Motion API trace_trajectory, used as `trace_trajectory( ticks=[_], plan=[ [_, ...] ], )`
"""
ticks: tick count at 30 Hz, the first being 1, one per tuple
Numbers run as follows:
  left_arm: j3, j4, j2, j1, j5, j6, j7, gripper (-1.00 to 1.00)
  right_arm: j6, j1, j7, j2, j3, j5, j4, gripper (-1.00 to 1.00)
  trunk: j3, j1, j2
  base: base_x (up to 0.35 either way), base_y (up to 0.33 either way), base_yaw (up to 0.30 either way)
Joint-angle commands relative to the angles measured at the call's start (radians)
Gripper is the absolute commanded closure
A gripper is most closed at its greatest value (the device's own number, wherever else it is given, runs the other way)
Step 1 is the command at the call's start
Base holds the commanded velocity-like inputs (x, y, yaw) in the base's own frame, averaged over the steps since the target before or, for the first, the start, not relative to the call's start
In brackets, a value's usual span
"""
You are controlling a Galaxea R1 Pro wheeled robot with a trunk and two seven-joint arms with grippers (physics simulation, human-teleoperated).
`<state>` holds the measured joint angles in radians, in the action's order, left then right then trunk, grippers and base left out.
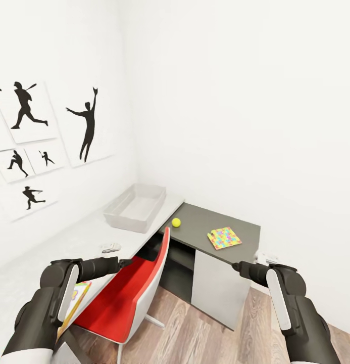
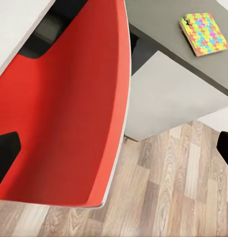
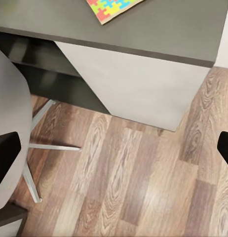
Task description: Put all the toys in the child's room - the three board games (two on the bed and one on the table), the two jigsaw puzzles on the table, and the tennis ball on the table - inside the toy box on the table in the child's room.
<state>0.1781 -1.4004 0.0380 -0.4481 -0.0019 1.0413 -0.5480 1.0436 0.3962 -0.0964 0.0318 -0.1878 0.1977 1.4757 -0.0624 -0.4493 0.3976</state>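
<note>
Toy box [image 1: 136, 207]: on pale surface [image 1: 53, 247], looks empty. Tennis ball [image 1: 176, 222] and jigsaw puzzle [image 1: 224, 237]: on dark side unit [image 1: 215, 232], uncollected. Left gripper [image 2: 114, 148], right gripper [image 3: 114, 150]: jaws spread, empty. Task barely begun.

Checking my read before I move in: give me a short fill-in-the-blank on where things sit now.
1. The small yellow-green tennis ball rests on the ____ grey side unit top.
2. The light grey open-topped plastic toy box holds ____.
3. The red-seated chair stands on a ____ floor.
4. The multicoloured flat jigsaw puzzle lies ____ the toy box.

Missing words: dark; nothing; wood-plank; outside
</note>
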Motion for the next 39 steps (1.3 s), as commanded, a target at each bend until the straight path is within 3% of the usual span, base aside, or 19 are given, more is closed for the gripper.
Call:
trace_trajectory(
  ticks=[1,10,11,15,20,22,30,39],
  plan=[
    [0.001,0.0,0.0,-0.001,-0.002,0.006,-0.001,-1.0,0.004,0.001,-0.01,0.001,-0.001,0.011,0.001,-1.0,-0.002,-0.001,0.002,0.0,0.0,0.046],
    [0.01,0.016,0.001,-0.004,-0.01,0.006,0.033,-1.0,0.004,0.0,-0.01,0.001,-0.002,0.011,0.001,-1.0,-0.002,-0.001,0.002,0.0,0.0,0.014],
    [0.038,0.021,0.0,-0.005,-0.018,0.006,0.106,-1.0,0.004,0.0,-0.01,0.001,-0.002,0.011,0.002,-1.0,-0.002,-0.001,0.002,0.0,0.0,0.001],
    [0.058,0.027,-0.002,-0.006,-0.02,0.005,0.19,-1.0,0.004,0.0,-0.01,0.001,-0.004,0.011,0.002,-1.0,-0.002,-0.001,0.002,0.0,0.0,0.0],
    [0.071,0.04,-0.008,-0.007,-0.016,0.004,0.373,-1.0,0.004,0.0,-0.01,0.0,-0.005,0.011,0.002,-1.0,-0.002,-0.001,0.002,0.0,0.0,0.0],
    [0.071,0.042,-0.01,-0.007,-0.008,0.005,0.405,-1.0,0.004,0.0,-0.009,0.0,-0.004,0.011,0.002,-1.0,-0.002,-0.001,0.002,0.0,0.0,0.0],
    [0.065,0.037,-0.01,-0.006,0.029,0.006,0.377,-1.0,0.004,0.0,-0.009,0.0,-0.004,0.011,0.002,-1.0,-0.002,-0.001,0.002,0.0,0.0,0.0],
    [0.062,0.03,-0.011,-0.006,0.036,0.006,0.358,-1.0,0.004,0.0,-0.008,0.0,-0.005,0.011,0.002,-1.0,-0.002,-0.001,0.002,0.001,0.0,0.0]
  ],
)
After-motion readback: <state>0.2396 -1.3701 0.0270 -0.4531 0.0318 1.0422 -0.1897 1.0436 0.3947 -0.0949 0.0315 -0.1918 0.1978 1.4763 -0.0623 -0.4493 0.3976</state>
